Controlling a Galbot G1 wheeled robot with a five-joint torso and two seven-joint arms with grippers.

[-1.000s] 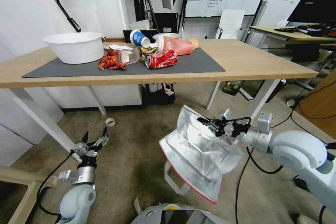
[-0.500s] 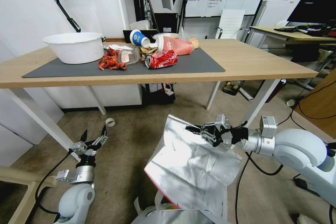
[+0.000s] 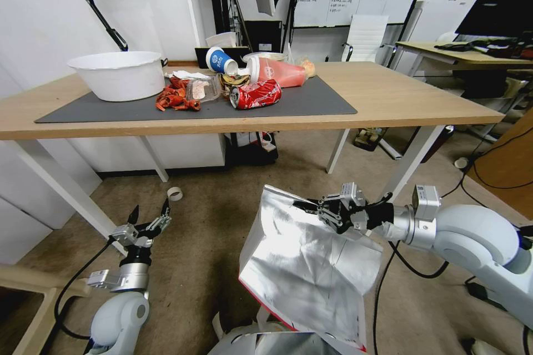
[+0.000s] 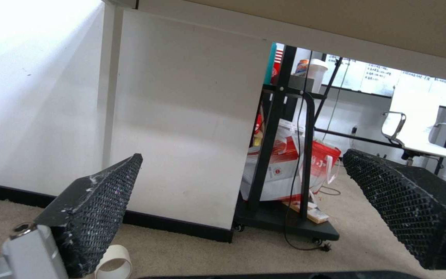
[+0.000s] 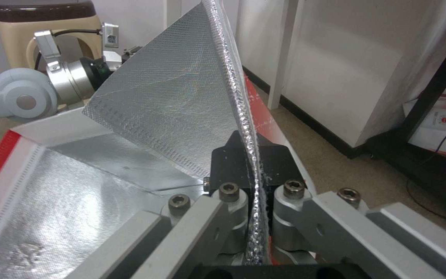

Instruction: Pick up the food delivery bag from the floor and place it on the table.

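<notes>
Two grippers show below the table (image 3: 422,105). One, the right gripper (image 3: 312,208), has its fingers (image 5: 264,162) clamped on the foil rim of the food delivery bag (image 3: 305,266), which hangs from that pinch, clear of the floor (image 3: 205,255), its silver lining facing up and a red edge along its lower side. Beyond the clamped fingertips stands the table edge, higher up. Low on the other side, the left gripper (image 3: 149,213) points upward with its pads (image 4: 99,209) spread apart, grasping nothing; a white tape roll (image 3: 175,193) lies just past them.
</notes>
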